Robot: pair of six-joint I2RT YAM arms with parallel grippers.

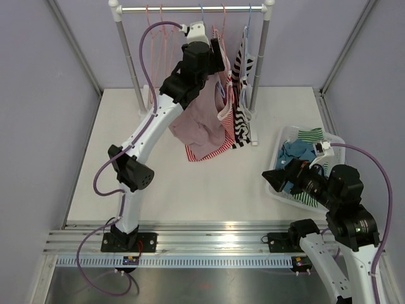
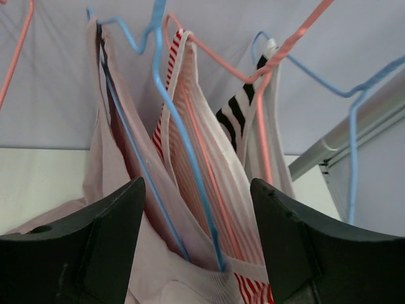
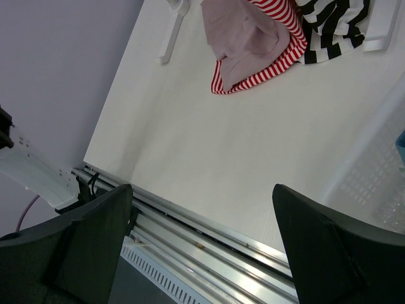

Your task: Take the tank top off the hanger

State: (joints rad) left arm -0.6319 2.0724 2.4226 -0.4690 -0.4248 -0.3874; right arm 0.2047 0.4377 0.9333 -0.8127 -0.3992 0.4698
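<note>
A pale pink tank top point(image 1: 197, 123) hangs on a blue hanger point(image 2: 183, 158) at the clothes rail point(image 1: 190, 9), its lower part sagging toward the table. My left gripper point(image 1: 215, 52) is raised into the hanging clothes. In the left wrist view the left gripper point(image 2: 197, 190) stands open, its two dark fingers on either side of the pink tank top's point(image 2: 161, 272) neckline and the blue hanger's wires. My right gripper point(image 1: 275, 179) hovers high at the right over the basket's left edge. The right gripper point(image 3: 202, 190) is open with nothing between its fingers.
A red-striped top point(image 1: 212, 151) and a black-and-white striped top point(image 1: 242, 120) hang right behind the pink one. Bare pink hangers point(image 1: 155, 38) hang at the rail's left. The rack's right post point(image 1: 259, 63) stands close by. A white basket point(image 1: 286, 134) holds several garments.
</note>
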